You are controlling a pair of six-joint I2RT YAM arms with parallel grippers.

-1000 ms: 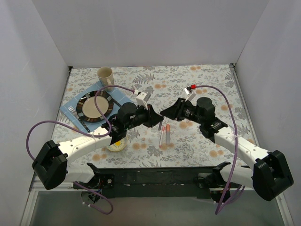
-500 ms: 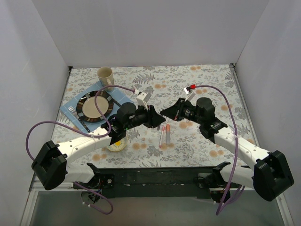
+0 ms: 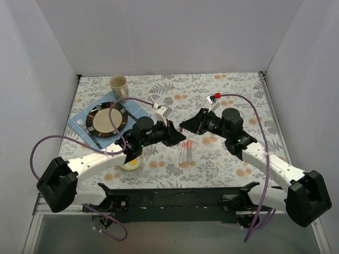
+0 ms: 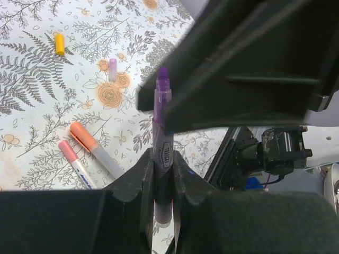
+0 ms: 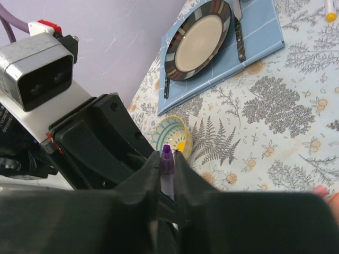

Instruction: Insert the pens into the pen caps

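Left fingers (image 4: 139,177) are pinched narrow on the lower barrel of a thin, pale-barrelled purple marker pen (image 4: 161,132). Its purple tip points away from my left wrist camera, toward the right gripper (image 3: 184,126). Right fingers (image 5: 151,172) are slightly open around that bare purple tip, with no cap between them. Both grippers meet nose to nose in the air over the middle of the floral-patterned counter (image 3: 222,159), the left gripper (image 3: 177,132) on the left. Just near of them lie a slim orange-ended marker pen (image 4: 94,150) and a slim pink-ended marker pen (image 4: 73,159), side by side, both looking capped. A loose stubby yellow plastic cap (image 4: 60,43) sits well apart from those two. I judge the step in hand to be passing the uncapped purple pen from the right gripper to the left. Next I would hold both wrists on one line and let go with the right side only.
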